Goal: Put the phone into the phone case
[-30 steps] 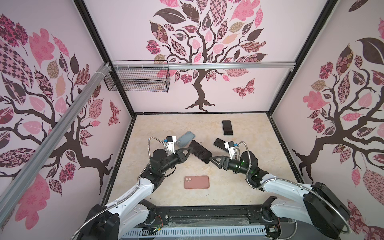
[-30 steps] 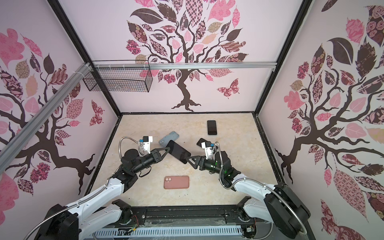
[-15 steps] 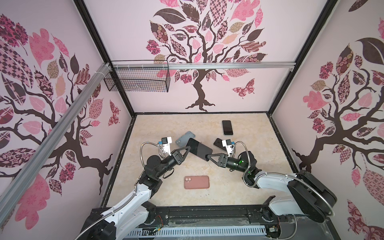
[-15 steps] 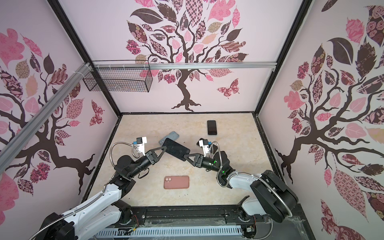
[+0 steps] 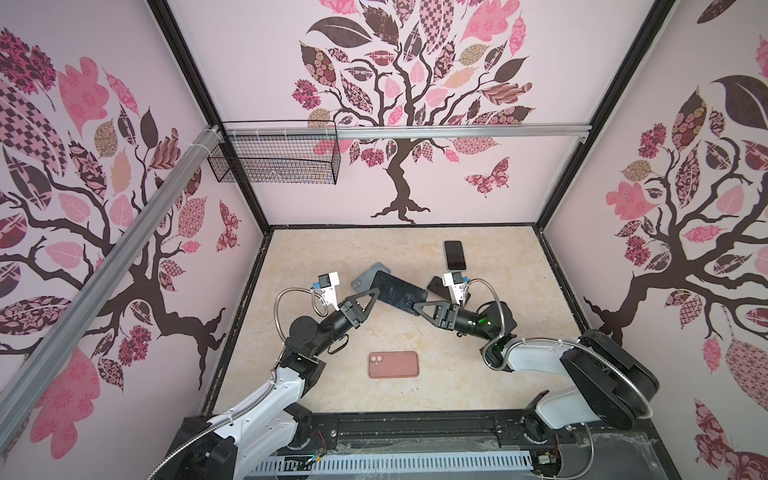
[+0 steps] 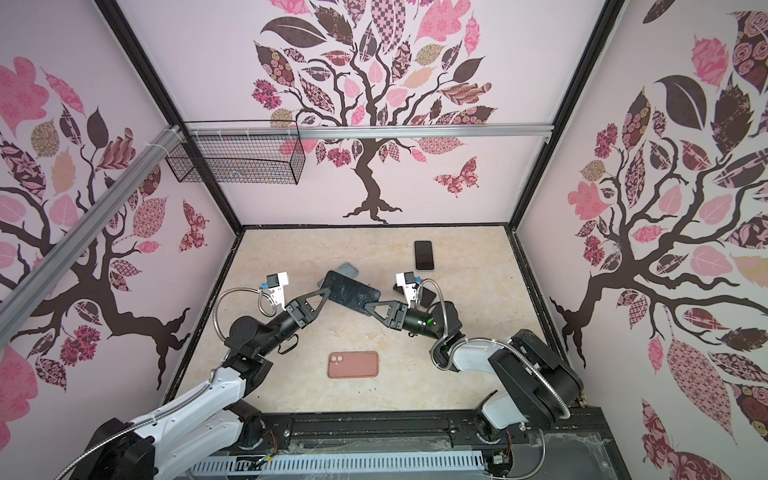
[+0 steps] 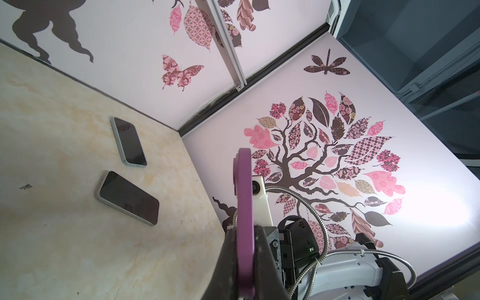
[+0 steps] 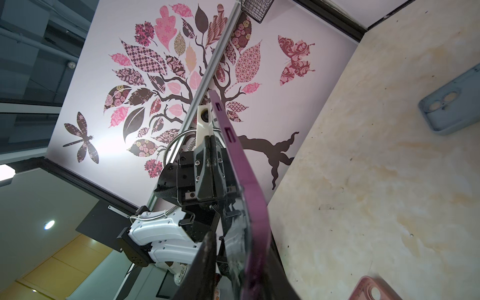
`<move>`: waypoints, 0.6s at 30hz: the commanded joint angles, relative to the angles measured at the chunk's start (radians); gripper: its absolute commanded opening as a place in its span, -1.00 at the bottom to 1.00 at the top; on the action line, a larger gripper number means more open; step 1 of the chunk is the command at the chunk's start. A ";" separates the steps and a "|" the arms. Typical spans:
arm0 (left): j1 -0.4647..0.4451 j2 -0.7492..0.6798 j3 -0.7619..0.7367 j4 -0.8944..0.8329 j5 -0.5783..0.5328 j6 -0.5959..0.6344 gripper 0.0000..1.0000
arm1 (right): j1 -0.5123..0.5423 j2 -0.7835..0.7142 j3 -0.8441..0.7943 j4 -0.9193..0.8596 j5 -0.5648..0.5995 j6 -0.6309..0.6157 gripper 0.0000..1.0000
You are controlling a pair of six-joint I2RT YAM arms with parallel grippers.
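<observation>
A purple phone case [image 5: 397, 291] [image 6: 351, 293] with a dark, dusty face hangs tilted above the table between both arms. My left gripper [image 5: 374, 293] [image 7: 245, 259] is shut on one end of the purple case [image 7: 244, 194]. My right gripper [image 5: 414, 308] [image 8: 241, 249] straddles the opposite end of the case [image 8: 241, 168]. One of its fingers lies against the purple back, and a thin gap shows at the other. Two black phones [image 5: 454, 254] [image 5: 435, 286] lie screen-up on the table, apart from both grippers; the left wrist view shows both phones [image 7: 128, 141] [image 7: 128, 197].
A grey-blue case [image 5: 363, 277] [image 8: 452, 109] lies partly under the held case. A salmon-pink case [image 5: 393, 364] [image 6: 353, 364] lies camera holes up near the front. A wire basket [image 5: 272, 160] hangs on the back wall. Walls close in the table [image 5: 498, 374] on three sides.
The left arm carried the purple case up and toward the back. The right gripper came in from the right to the case's free end, and its jaws narrowed around it.
</observation>
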 commanded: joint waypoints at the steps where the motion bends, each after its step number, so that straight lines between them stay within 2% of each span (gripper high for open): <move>1: 0.005 0.006 -0.034 0.134 -0.016 -0.036 -1.00 | 0.005 0.023 0.034 0.091 -0.006 0.021 -0.55; 9: 0.004 0.012 -0.046 0.150 -0.017 -0.042 -1.00 | 0.005 0.051 0.035 0.167 0.006 0.060 -0.81; 10: 0.004 0.011 -0.049 0.148 -0.018 -0.043 -0.95 | 0.005 0.052 0.036 0.172 0.005 0.059 -0.84; 15: 0.004 0.001 -0.063 0.137 -0.018 -0.034 -0.33 | 0.005 0.036 0.031 0.158 0.012 0.048 -0.93; 18: 0.004 -0.021 -0.080 0.124 -0.027 -0.013 -0.15 | 0.003 0.003 0.032 0.095 0.016 0.020 -0.96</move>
